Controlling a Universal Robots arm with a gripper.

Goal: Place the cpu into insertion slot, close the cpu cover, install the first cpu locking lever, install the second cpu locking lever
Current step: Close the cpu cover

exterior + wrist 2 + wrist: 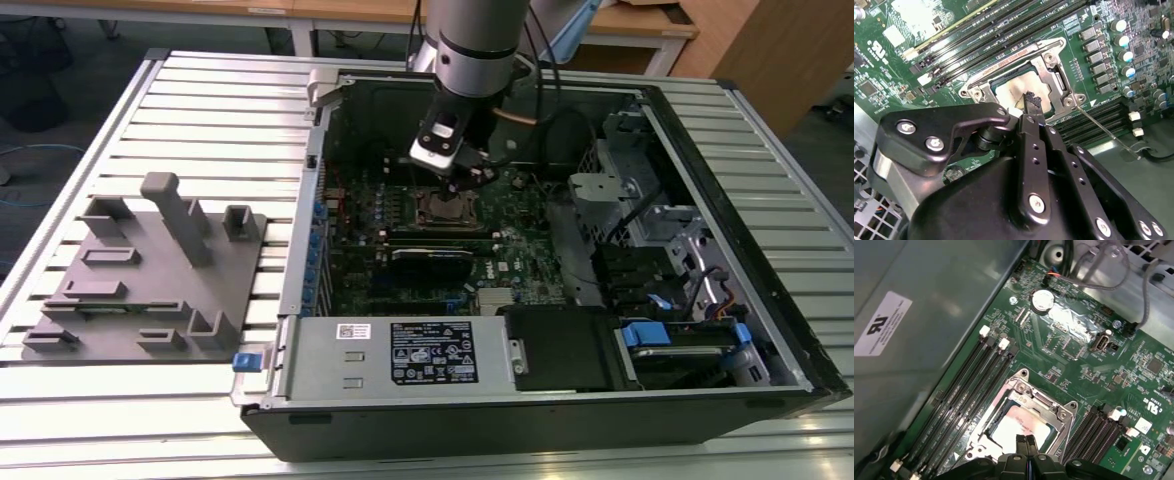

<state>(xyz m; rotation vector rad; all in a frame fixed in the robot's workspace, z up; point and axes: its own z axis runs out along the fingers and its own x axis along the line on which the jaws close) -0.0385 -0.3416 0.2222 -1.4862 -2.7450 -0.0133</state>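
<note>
The cpu (1005, 90) lies flat in the insertion slot (447, 210) on the green board, its dull silver top showing through the window of the cpu cover (1056, 80). The cover, a silver frame, lies down over the chip (1011, 427), with the frame's edge (1048, 407) around it. My gripper (1031, 101) hangs just above the chip's edge, its two black fingers pressed together with nothing between them (1026, 441). In the exterior view the gripper (461, 183) hovers at the socket's far side. A thin wire lever (1104, 129) sticks out from the socket's corner.
Long black memory slots (1004, 30) run beside the socket on both sides (964, 390). The case walls (320, 200), cables (561, 130) and a drive cage (641, 200) close in around it. A grey fixture plate (147, 270) stands at the exterior view's left.
</note>
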